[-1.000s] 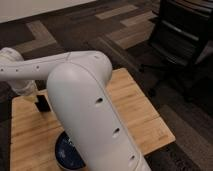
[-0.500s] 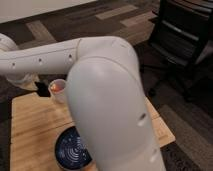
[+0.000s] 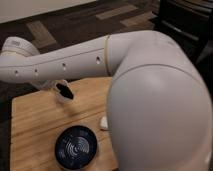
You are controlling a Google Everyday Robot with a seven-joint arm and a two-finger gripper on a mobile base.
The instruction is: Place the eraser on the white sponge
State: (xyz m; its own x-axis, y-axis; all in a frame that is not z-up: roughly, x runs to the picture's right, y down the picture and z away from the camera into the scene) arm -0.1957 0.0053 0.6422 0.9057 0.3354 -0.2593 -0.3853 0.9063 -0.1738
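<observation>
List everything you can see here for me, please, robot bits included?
table: one, light wood, lower left
bowl: one, dark blue patterned, front of table
white sponge: one, white, mid-table, partly hidden by the arm
cup: one, white, back of table, right by the tool
chair: one, black, top right
carpet: dark, patterned
eraser: not clearly in view
arm: one, white, across the frame
tool: one, dark, shut, at the cup

No readable text, labels or signs.
</observation>
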